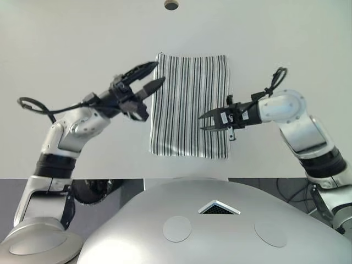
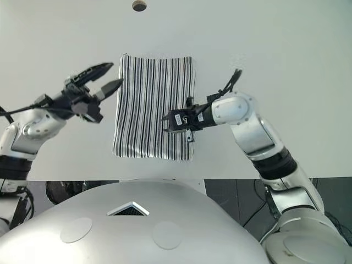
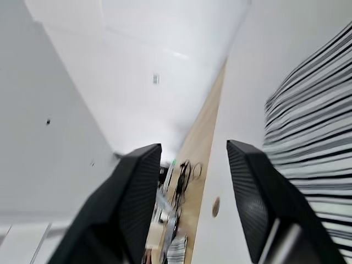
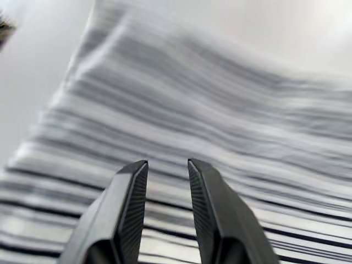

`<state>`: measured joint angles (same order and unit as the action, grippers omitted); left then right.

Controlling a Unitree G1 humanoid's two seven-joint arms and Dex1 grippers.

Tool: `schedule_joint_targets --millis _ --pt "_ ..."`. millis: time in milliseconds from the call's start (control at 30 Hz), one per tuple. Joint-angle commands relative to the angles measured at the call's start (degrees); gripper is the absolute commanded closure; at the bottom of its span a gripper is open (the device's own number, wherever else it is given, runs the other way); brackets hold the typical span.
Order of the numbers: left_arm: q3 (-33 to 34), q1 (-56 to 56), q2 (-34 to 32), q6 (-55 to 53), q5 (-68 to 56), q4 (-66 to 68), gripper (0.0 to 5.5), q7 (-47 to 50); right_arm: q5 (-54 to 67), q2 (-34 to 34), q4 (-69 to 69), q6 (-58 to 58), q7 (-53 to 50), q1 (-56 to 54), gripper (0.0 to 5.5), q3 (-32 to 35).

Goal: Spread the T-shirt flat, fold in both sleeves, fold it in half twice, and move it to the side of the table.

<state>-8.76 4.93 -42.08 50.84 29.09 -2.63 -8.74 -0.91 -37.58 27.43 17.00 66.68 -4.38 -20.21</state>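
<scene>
The black-and-white striped T-shirt lies on the white table as a tall rectangle with its sleeves tucked in. My left gripper hovers open and tilted upward at the shirt's far left edge, holding nothing. In the left wrist view its fingers frame the room beyond, with the striped cloth off to one side. My right gripper hangs over the shirt's near right part with its fingers slightly apart and empty. In the right wrist view its fingertips sit just above the stripes.
A small round hole marks the table's far edge. Bare white tabletop stretches to the left and right of the shirt. The table's front edge runs just beyond the shirt's near hem, with dark floor and cables below.
</scene>
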Motion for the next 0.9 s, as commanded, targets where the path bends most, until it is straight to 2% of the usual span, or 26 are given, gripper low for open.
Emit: schedule_joint_targets --millis 33,133,200,233,333,400,467,700,900 --pt "3.83 6.82 -5.04 5.1 0.24 -2.66 3.31 -0.69 4.04 -1.25 6.28 -1.86 -6.59 5.07 4.13 12.37" --pt "9.38 14.61 -10.91 11.18 -0.42 -3.57 3.31 -1.49 5.68 -1.79 5.95 -8.33 -11.02 12.07 4.13 25.58" --pt "13.34 19.41 -13.92 15.28 2.78 -1.91 3.29 -1.72 7.45 -3.23 7.0 -11.32 -9.74 18.87 3.87 31.8" --pt "14.96 21.21 -14.69 16.77 5.14 -1.03 3.29 -1.79 7.14 -4.09 7.57 -13.14 -9.02 22.37 3.69 33.57" --pt "17.58 26.15 -14.99 20.13 13.39 0.49 2.68 -1.73 3.08 -7.75 7.25 -23.91 -4.32 37.4 3.0 36.49" --pt "17.68 27.0 -12.97 20.69 18.98 0.01 2.31 -0.29 -1.63 -9.77 4.97 -30.67 -2.86 45.09 2.61 36.61" --pt "16.4 25.72 -10.74 19.4 24.87 -1.16 2.31 1.32 -4.94 -10.9 3.39 -34.13 -3.45 47.04 2.61 35.1" --pt "7.94 16.2 -7.03 15.34 35.03 -1.37 2.31 5.64 -9.05 -11.67 2.17 -36.38 -6.16 43.29 2.61 27.84" --pt "2.14 13.91 -8.24 13.28 38.36 -1.54 2.31 10.19 -10.81 -12.18 1.75 -36.52 -8.12 40.02 2.61 23.15"
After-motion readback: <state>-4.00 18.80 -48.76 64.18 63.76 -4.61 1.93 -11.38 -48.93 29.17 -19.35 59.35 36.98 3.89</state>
